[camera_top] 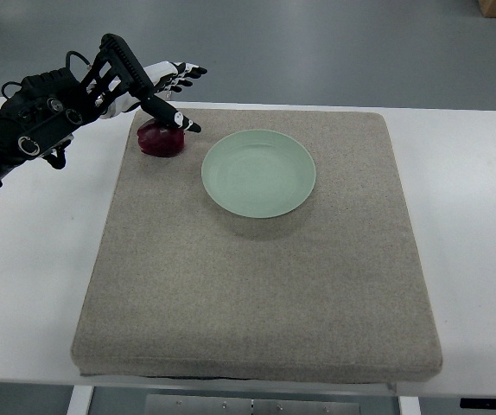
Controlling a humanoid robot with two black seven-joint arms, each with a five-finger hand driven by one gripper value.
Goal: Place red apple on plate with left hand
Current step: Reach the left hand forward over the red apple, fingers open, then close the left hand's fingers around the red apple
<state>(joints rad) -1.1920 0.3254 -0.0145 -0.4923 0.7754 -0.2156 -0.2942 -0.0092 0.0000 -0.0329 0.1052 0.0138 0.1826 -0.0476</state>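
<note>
Here the left hand (pixel 149 86) reaches in from the upper left of the frame, its fingers spread and holding nothing, poised above and partly in front of the red apple (pixel 159 141). The apple sits on the beige mat (pixel 257 285) near its upper left corner, just left of the pale green plate (pixel 258 173) and apart from it. 1 dark fingertip (pixel 189 126) points out over the apple toward the plate; whether any finger touches the fruit I cannot tell. The plate holds nothing, and the mat lies on a white table (pixel 473 216).

This looks like the reach step, before any grasp. The next move calls for lowering the hand around the apple and closing the fingers on its sides, then lifting and carrying it a short way right to the plate's centre. A round apple may roll if nudged off-centre.
</note>
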